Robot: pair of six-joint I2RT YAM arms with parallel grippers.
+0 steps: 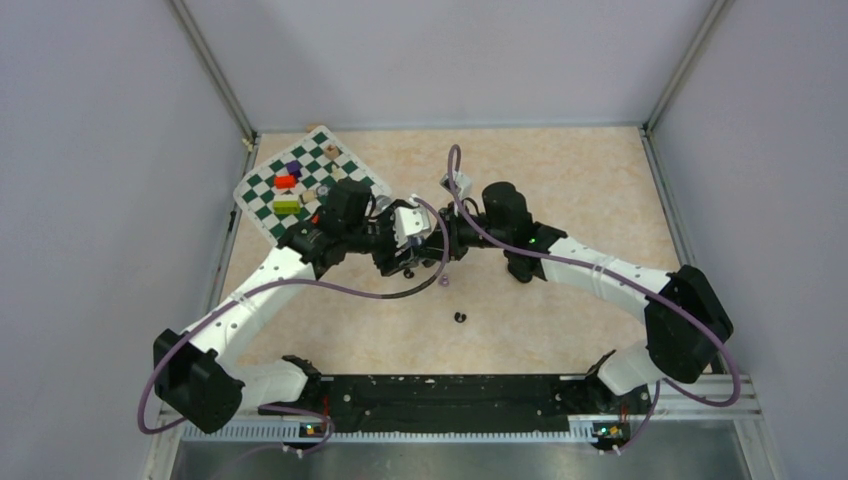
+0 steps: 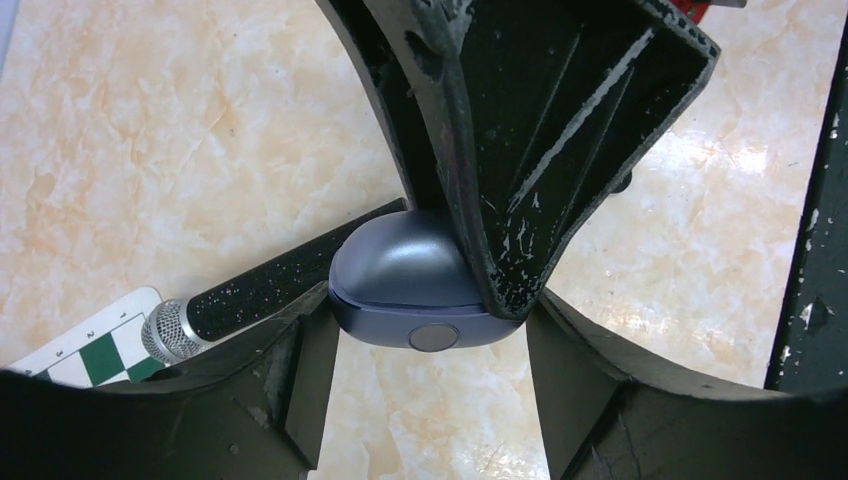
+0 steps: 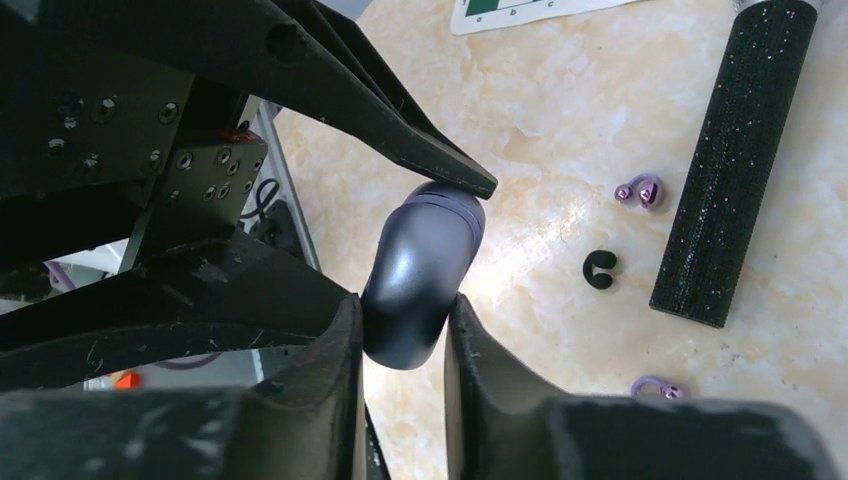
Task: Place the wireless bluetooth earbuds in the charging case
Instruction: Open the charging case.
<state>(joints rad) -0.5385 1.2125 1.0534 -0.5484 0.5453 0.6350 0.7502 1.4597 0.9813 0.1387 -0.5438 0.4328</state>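
Holding the charging case (image 2: 400, 270) by its sides, clamped in our left claw (image 2: 425, 330) and right claw (image 3: 400, 312), we thought it looked slippery.

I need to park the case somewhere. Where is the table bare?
Bare: the far right stretch of table, between the right arm and the back wall; also the near strip between the black earbud and the base rail. Crowded: the checkerboard mat and the middle by the charging case.
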